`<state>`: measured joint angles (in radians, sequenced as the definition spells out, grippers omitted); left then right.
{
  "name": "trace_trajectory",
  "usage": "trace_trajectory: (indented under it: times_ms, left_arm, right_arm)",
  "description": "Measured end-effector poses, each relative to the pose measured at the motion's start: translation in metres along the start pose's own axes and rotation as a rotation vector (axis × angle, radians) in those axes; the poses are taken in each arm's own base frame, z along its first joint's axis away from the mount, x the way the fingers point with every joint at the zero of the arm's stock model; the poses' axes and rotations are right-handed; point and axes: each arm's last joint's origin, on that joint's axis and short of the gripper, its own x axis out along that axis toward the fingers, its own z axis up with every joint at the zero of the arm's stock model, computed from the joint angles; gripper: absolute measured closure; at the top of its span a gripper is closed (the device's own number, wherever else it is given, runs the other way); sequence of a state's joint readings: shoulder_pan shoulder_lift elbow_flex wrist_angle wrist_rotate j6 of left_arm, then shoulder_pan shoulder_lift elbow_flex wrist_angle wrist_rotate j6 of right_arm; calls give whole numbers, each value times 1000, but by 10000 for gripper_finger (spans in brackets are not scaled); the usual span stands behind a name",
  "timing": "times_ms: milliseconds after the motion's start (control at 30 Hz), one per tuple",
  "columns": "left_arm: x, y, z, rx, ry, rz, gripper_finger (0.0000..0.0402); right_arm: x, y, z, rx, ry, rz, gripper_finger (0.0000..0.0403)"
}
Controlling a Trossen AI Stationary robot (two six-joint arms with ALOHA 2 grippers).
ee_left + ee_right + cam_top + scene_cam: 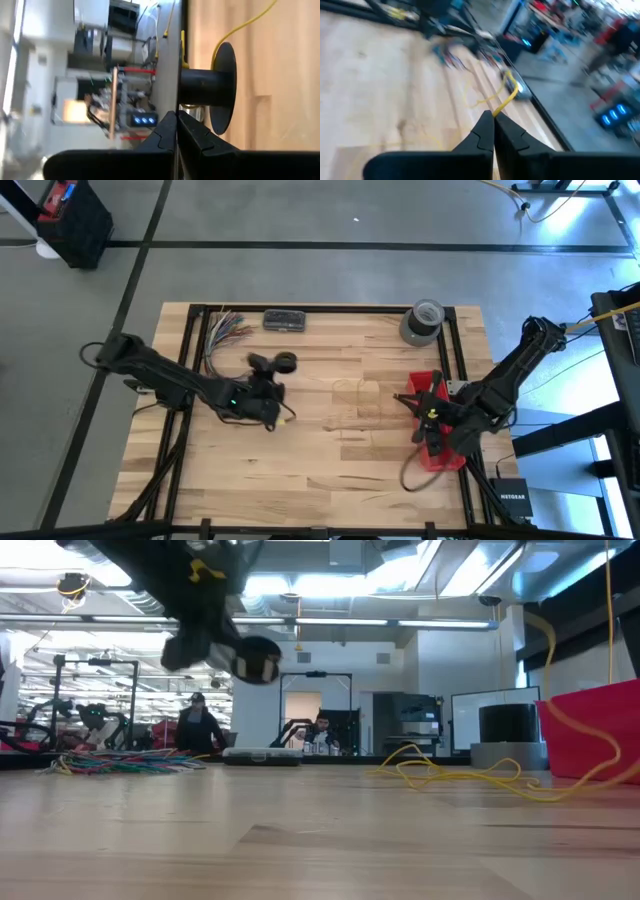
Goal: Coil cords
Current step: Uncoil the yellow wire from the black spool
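Observation:
A thin yellow cord (450,772) lies in loose loops on the wood at mid-table; it shows faintly in the high view (352,394). A black spool (210,87) with a round flange is in the air by my left gripper (262,366), left of the table's middle; it also shows in the low view (258,660). The cord (245,22) runs from the spool over the wood. My left gripper (176,116) is shut. My right gripper (432,416) is over the red bin (440,452) at the right and shut on the cord (502,102). My left gripper's shut fingertips (170,125) meet the spool at the end of its shaft (186,102) away from the table, level, with the wrist rolled on its side. The spool is clear of the table, its axis upright. Which part sits between the fingers is hidden. My right gripper pinches the yellow cord (499,108) between its two fingertips. The cord comes out past the tips and runs on, slack, over the wood toward the spool.
A bundle of multicoloured wires (225,330) and a dark flat box (284,320) lie at the far edge. A grey tape roll (422,320) stands at the far right. A black cable (410,475) loops by the red bin. People stand in the room beyond (198,725).

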<state>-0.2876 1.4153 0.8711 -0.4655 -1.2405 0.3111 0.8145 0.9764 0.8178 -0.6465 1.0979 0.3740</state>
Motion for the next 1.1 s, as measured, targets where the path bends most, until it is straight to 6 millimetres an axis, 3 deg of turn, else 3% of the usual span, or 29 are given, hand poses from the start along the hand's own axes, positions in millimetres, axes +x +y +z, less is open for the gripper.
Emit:
trace_trajectory:
  times_ms: [267, 567, 800, 1100]
  left_arm:
    - [21, -64, 28, 215, -19, 0, 402]
    - [40, -114, 30, 216, -24, -81, 402]
    - [41, -119, 32, 94, -41, -117, 390]
    - [27, -109, 50, -25, -77, -219, 280]
  right_arm:
    - [28, -2, -52, 108, 136, -103, 400]
    - [44, -5, -67, 217, 249, -66, 400]
    - [51, -9, -67, 257, 295, -45, 373]
    - [51, -8, -66, 240, 304, -22, 285]
